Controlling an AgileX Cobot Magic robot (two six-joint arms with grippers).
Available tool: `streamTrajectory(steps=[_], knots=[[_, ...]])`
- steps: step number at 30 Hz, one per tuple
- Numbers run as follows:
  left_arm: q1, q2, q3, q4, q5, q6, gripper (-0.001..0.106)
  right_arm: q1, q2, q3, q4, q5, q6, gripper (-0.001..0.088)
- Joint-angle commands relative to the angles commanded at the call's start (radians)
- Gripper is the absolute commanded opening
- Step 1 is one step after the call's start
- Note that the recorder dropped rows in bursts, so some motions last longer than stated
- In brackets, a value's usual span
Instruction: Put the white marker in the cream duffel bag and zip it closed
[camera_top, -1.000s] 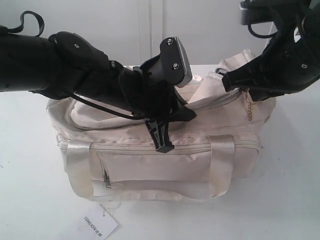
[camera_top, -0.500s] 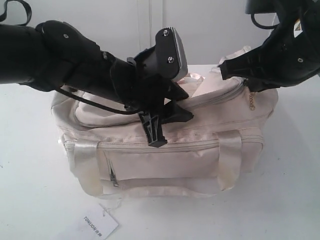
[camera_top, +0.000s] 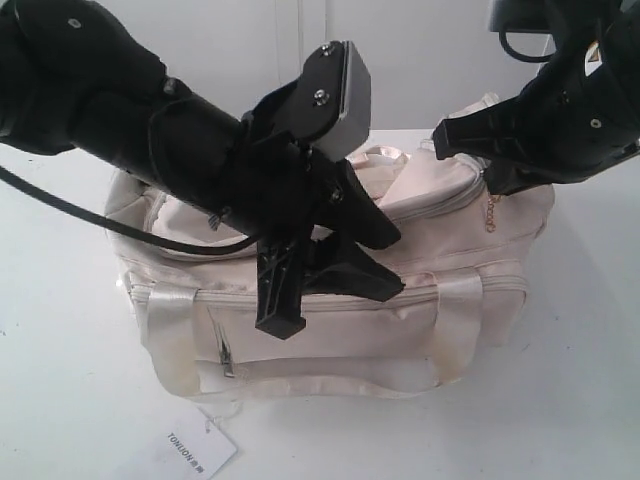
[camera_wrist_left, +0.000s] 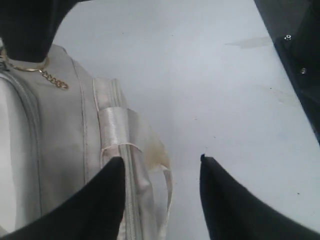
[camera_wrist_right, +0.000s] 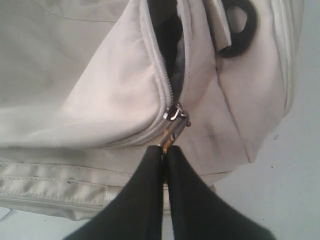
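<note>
You're on the zipping step: with your right gripper (camera_wrist_right: 164, 150) pinched on the zipper pull (camera_wrist_right: 172, 131) at the cream duffel bag's (camera_top: 330, 330) right end and your left gripper (camera_wrist_left: 160, 160) spread empty, drag leftward.

Cream duffel bag (camera_top: 340, 345) of matt woven cloth with glossy satin straps (camera_top: 165, 335), shiny metal zip pull (camera_wrist_right: 173, 114), gold metal chain (camera_wrist_left: 55, 81); smooth paper tag (camera_top: 195, 450)
</note>
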Motion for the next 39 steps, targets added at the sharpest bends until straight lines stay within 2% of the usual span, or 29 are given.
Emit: streamTrajectory(steps=[4, 8, 11, 15, 17, 19, 21, 25, 39], knots=[[-0.018, 0.020, 0.000, 0.033, -0.022, -0.001, 0.051, 0.000, 0.000, 0.000, 0.000, 0.000, -0.003, 0.0000], [-0.086, 0.015, 0.000, 0.200, -0.124, -0.087, 0.051, 0.000, 0.000, 0.000, 0.000, 0.001, -0.012, 0.0000], [-0.139, 0.009, 0.000, 0.368, -0.155, -0.225, 0.051, 0.000, 0.000, 0.000, 0.002, 0.001, -0.017, 0.0000], [-0.210, 0.011, 0.000, 0.682, -0.180, -0.520, 0.051, 0.000, 0.000, 0.000, 0.000, 0.001, -0.021, 0.0000], [-0.257, 0.011, 0.000, 0.865, -0.224, -0.678, 0.051, 0.000, 0.000, 0.000, 0.000, 0.001, -0.026, 0.0000], [-0.302, 0.011, 0.000, 0.984, -0.272, -0.792, 0.051, 0.000, 0.000, 0.000, 0.000, 0.001, -0.026, 0.0000], [-0.339, 0.011, 0.000, 1.027, -0.308, -0.832, 0.051, 0.000, 0.000, 0.000, 0.000, 0.001, -0.026, 0.0000], [-0.369, 0.013, 0.000, 1.035, -0.386, -0.841, 0.051, 0.000, 0.000, 0.000, 0.000, 0.001, -0.026, 0.0000], [-0.370, 0.137, 0.000, 1.035, -0.649, -0.835, 0.051, 0.000, 0.000, 0.000, 0.005, 0.001, -0.026, 0.0000]])
